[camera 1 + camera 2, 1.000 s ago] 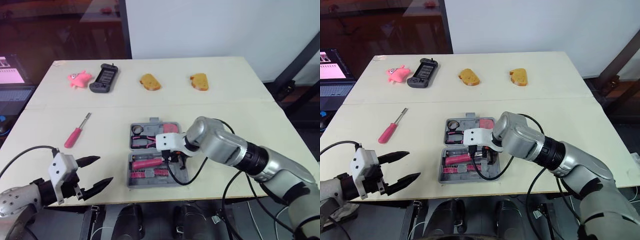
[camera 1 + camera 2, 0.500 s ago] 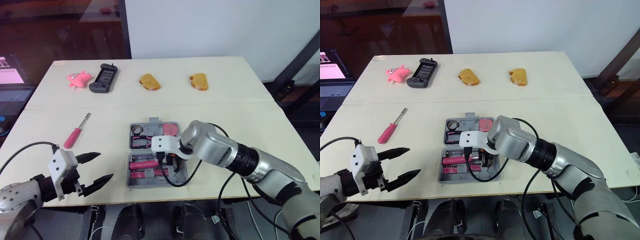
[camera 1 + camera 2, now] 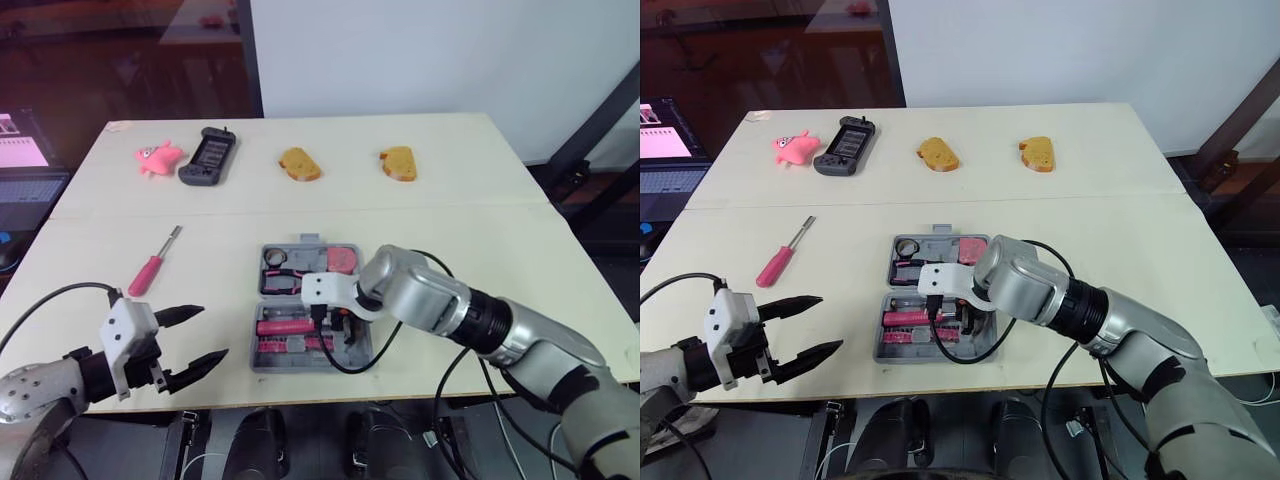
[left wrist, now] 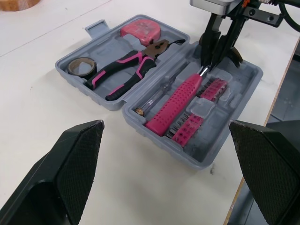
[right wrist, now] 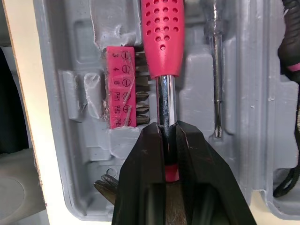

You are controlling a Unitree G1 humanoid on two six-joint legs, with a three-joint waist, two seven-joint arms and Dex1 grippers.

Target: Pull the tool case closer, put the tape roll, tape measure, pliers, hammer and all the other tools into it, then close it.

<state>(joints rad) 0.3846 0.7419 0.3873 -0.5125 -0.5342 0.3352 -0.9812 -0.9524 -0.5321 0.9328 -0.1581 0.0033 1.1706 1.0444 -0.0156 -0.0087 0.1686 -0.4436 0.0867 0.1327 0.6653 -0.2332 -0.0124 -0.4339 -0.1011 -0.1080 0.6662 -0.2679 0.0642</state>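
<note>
An open grey tool case point(image 4: 161, 140) lies near the front edge of a pale table point(image 3: 450, 215), roughly at its middle. The right gripper point(image 4: 217, 58) reaches down into the half nearer the front edge. Its two black fingers are clamped on the bare metal shaft of a pink-handled hammer point(image 4: 176, 105), close to the head. The hammer lies along its moulded slot, so the grip looks meant to seat it there rather than lift it out.

The left gripper point(image 3: 208, 335) hovers at the front edge toward the left corner. Its fingers are spread wide and hold nothing, seemingly kept clear while the other arm works.

The right wrist camera gives the clamp itself, with the shaft pinched between the finger pads beside a pink strip of screwdriver bits point(image 5: 123, 89).

The left wrist camera gives the case contents. In the far half are a tape roll point(image 4: 78, 65), pliers point(image 4: 124, 75) and a pink tape measure point(image 4: 140, 32).

The head cameras add the rest of the table. A loose pink screwdriver point(image 3: 152, 266) lies left of the case, probably yet to be packed. Along the back edge are a pink toy point(image 3: 158, 157), a black handheld device point(image 3: 208, 155) and two bread-like pieces point(image 3: 300, 164).
</note>
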